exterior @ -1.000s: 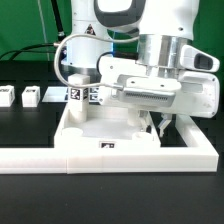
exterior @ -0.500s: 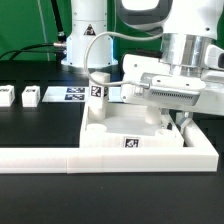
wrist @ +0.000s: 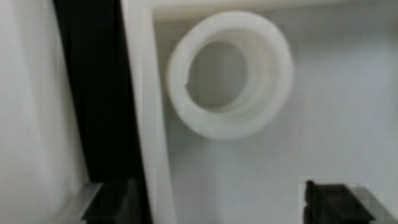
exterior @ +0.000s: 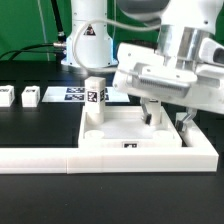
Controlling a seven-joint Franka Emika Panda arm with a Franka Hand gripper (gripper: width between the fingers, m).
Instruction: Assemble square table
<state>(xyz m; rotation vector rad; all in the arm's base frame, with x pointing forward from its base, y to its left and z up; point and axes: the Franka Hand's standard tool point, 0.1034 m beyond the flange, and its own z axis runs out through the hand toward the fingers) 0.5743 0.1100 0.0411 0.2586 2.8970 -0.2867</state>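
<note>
Changes since the earlier frames:
- The square tabletop (exterior: 112, 138) and its upright leg (exterior: 93, 94) have shifted toward the exterior view's right.
- The jaws, pinched together before, have parted.

Items, exterior view's left to right:
1. Two loose legs (exterior: 5, 97) (exterior: 31, 96), side by side on the black table, well apart from the tray.
2. The marker board (exterior: 72, 95), flat, just behind the tabletop's left corner.
3. The upright leg, tagged, standing in the tabletop's far left corner.
4. The square tabletop, rim upward, resting against the L-shaped border bar (exterior: 60, 158) (tag on its front rim).
5. The gripper (exterior: 168, 118), over the tabletop's far right part, fingers pointing down, released, clasping nothing.

Wrist view: the dark fingertips (wrist: 347, 203) stand well apart. The tabletop's floor, rim wall (wrist: 146, 120) and a corner-hole ring (wrist: 231, 88) lie beyond them.
</note>
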